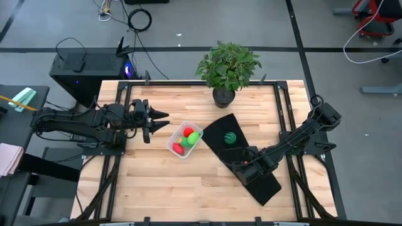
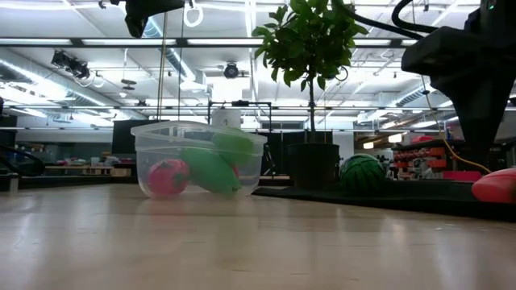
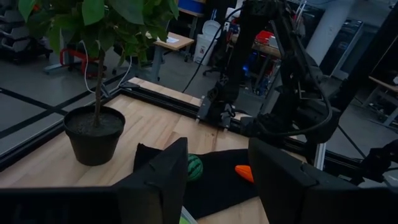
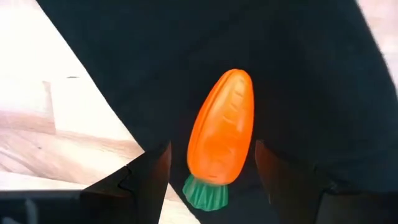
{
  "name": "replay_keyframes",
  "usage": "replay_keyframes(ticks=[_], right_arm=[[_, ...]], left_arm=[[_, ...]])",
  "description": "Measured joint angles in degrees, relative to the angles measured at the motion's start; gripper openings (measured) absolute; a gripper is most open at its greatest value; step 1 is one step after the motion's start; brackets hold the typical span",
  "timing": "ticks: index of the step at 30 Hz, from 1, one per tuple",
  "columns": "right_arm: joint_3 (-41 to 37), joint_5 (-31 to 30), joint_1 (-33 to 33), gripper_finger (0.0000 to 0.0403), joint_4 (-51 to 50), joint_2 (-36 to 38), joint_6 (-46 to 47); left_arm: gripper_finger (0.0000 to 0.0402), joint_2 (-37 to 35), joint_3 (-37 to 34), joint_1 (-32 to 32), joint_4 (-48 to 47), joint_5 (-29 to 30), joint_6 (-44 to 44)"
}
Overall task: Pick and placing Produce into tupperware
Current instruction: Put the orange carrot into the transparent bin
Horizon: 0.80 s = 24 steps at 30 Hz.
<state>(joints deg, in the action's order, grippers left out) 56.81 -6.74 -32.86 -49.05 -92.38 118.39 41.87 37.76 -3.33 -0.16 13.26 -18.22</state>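
1. The small clear plastic squarish tupperware (image 1: 184, 141) sits on the pale wooden table (image 1: 163, 182), just off the near-left edge of the long black mat (image 1: 264, 182), and it's already loaded.
2. Inside it from above: red toy pieces (image 1: 188, 132) and a light green piece (image 1: 193, 137). The low view shows a red strawberry-like toy (image 2: 168, 177) against the clear wall, with light green pieces (image 2: 211, 169) stacked beside it.
3. Out on the mat, the dark green round toy (image 1: 230, 138) lies alone, striped like a melon, well apart from the container.
4. The orange toy carrot with a green top (image 4: 222, 140) lies flat on the mat, and here's the action: the right gripper (image 1: 244, 165) is down right at it.
5. In the right wrist view the claw is spread wide, one dark finger (image 4: 146, 177) on either side of the carrot, neither touching it. Released, nothing grasped.
6. The left gripper (image 1: 152, 122) hangs just left of the tupperware, above the table, fingers parted and holding nothing; its wrist view looks past them to the melon toy and the carrot.
7. At the table's far edge stands a leafy potted plant in a black pot (image 1: 226, 70), beside the mat's far end.
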Motion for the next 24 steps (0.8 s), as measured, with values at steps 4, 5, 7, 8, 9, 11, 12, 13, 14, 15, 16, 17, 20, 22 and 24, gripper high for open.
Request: replay_keyframes(ticks=[4, 5, 7, 8, 9, 11, 12, 13, 14, 15, 16, 17, 20, 22, 24], right_arm=[[-1.5, 0.7, 0.1, 0.0240, 1.5, 0.0, 0.4], [-2.0, 0.9, 0.1, 0.0240, 2.2, 0.0, 0.7], [-3.2, 1.4, 0.1, 0.0240, 4.4, 0.0, 1.6], [-3.5, 1.4, 0.1, 0.0240, 5.1, 0.0, 1.8], [-3.8, 1.4, 0.1, 0.0240, 5.7, 0.0, 2.1], [-3.8, 1.4, 0.2, 0.0240, 6.0, 0.0, 2.1], [-3.8, 1.4, 0.3, 0.0240, 6.0, 0.0, 2.1], [-3.8, 1.4, 0.5, 0.0240, 5.9, 0.0, 2.0], [-3.8, 1.4, 0.5, 0.0240, 5.9, 0.0, 1.8], [-3.8, 1.3, 0.5, 0.0240, 5.9, 0.0, 1.7], [-3.8, 1.3, 0.5, 0.0240, 5.9, 0.0, 1.6], [-3.8, 1.3, 0.6, 0.0240, 5.8, 0.0, 1.6], [-4.3, 1.3, 0.9, 0.0240, 6.1, 0.0, 1.6], [-4.9, 1.7, 1.1, 0.0240, 7.2, 0.0, 1.9], [-5.7, 2.5, 1.3, 0.0240, 8.8, 0.0, 2.1]], left_arm=[[0.0173, 0.0, 0.0, 0.0, 0.0, 0.0, 0.0], [0.0173, 0.0, 0.0, 0.0, 0.0, 0.0, 0.0], [0.0173, 0.0, 0.0, 0.0, 0.0, 0.0, 0.6], [0.0174, 0.0, 0.0, 0.0, 0.0, 0.0, 0.7], [0.0176, 0.0, 0.0, 0.0, 0.0, 0.0, 0.8], [0.0178, 0.0, 0.0, 0.0, 0.0, 0.0, 0.9], [0.0178, 0.0, 0.0, 0.0, 0.0, 0.0, 0.9], [0.0177, 0.0, 0.0, 0.0, 0.0, 0.0, 0.9], [0.0176, 0.0, 0.0, 0.0, 0.0, 0.0, 0.9], [0.0175, 0.0, 0.0, 0.0, 0.0, 0.0, 0.9], [0.0174, 0.0, 0.0, 0.0, 0.0, 0.0, 0.9], [0.0173, 0.0, 0.0, 0.0, 0.0, 0.0, 0.9], [0.0174, 0.0, 0.0, 0.0, 0.0, 0.0, 0.9], [0.0176, 0.0, 0.0, 0.0, 0.0, 0.0, 0.9], [0.0178, 0.0, 0.0, 0.0, 0.0, 0.0, 0.9]])
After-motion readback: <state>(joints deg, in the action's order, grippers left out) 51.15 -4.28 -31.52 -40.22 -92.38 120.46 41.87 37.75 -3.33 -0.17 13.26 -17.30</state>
